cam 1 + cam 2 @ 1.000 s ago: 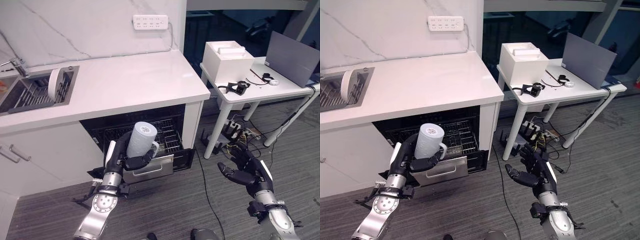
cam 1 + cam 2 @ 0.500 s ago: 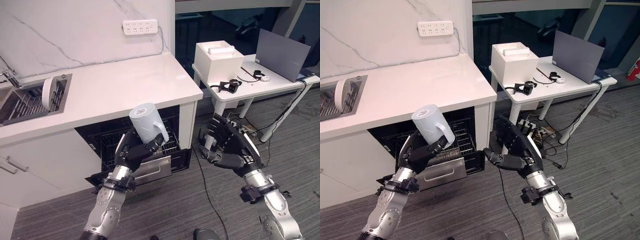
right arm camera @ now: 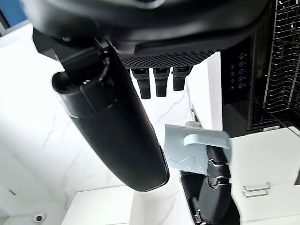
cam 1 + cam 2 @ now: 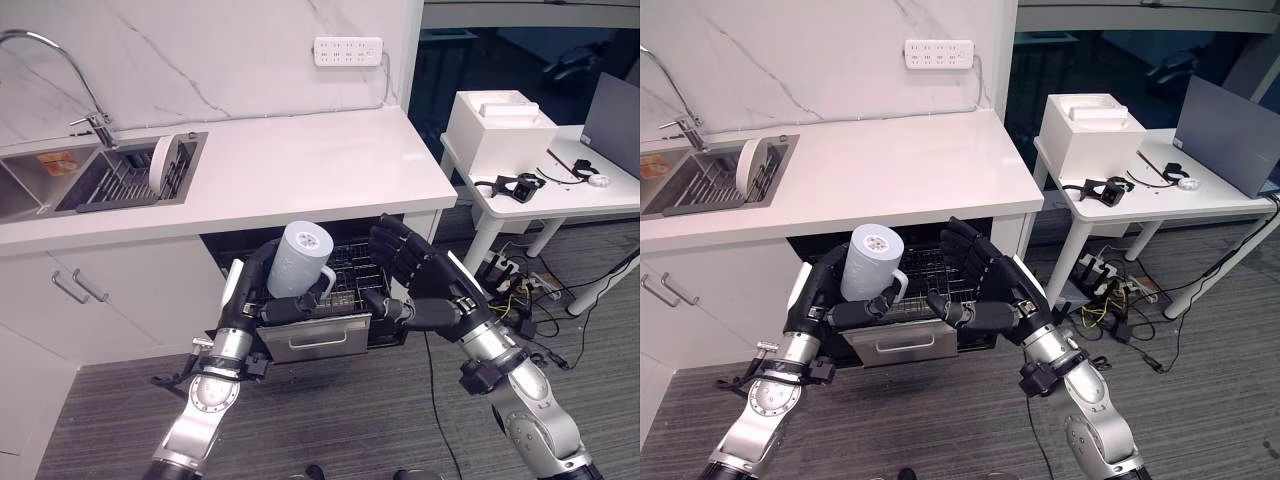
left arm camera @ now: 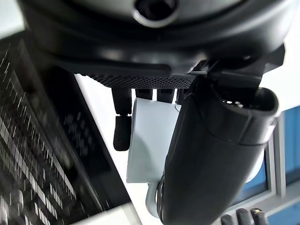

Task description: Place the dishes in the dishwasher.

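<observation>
Item: mug, clamped in left hand, held above dishwasher rack. Right hand, fingers spread, empty, beside mug. Step: loading. Next move likely called for passing mug to right hand.

**Count of things in view**

You have one pale mug, gripped in the left hand, and one white plate standing in the one sink rack, well beyond that hand. One open dishwasher sits just behind both hands; the right hand is spread beside the mug. Past it stands one white box.
</observation>
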